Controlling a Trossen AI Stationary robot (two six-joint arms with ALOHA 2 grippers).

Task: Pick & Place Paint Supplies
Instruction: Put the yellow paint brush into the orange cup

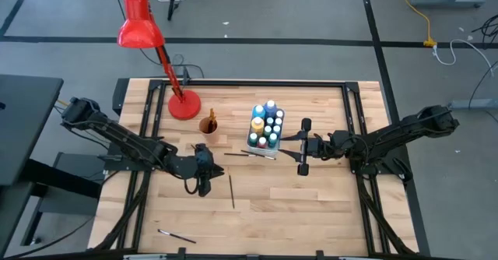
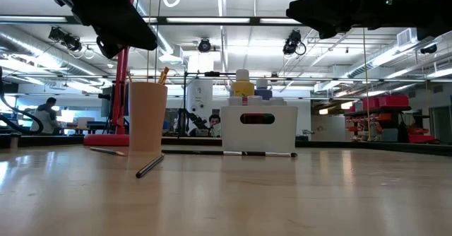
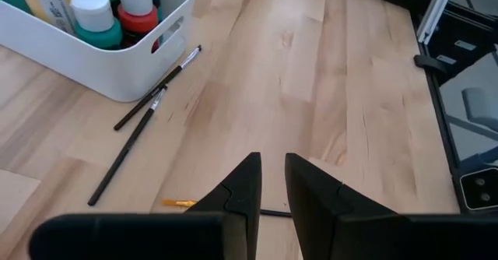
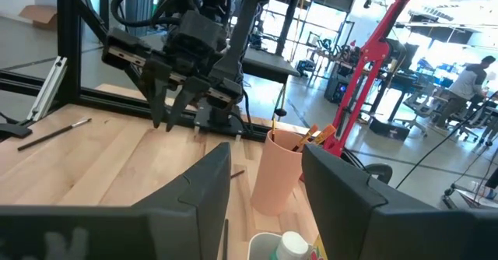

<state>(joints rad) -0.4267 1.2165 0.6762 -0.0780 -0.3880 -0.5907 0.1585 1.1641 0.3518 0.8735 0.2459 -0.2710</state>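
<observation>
Brush (image 3: pixel 274 212) under left gripper (image 3: pixel 271 176)

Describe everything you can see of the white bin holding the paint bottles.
The bin is a white, smooth, plastic-looking rectangular tub with rounded corners and an oval handle slot in its end wall. It stands upright on the wooden table, right of the cup, and holds white-capped paint bottles. Two dark brushes lie on the table against its base.

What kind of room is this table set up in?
Likely a robotics lab or workshop: a wooden table on an open grey floor, exposed ceiling ducts and strip lights overhead, other benches and a seated person behind.
</observation>
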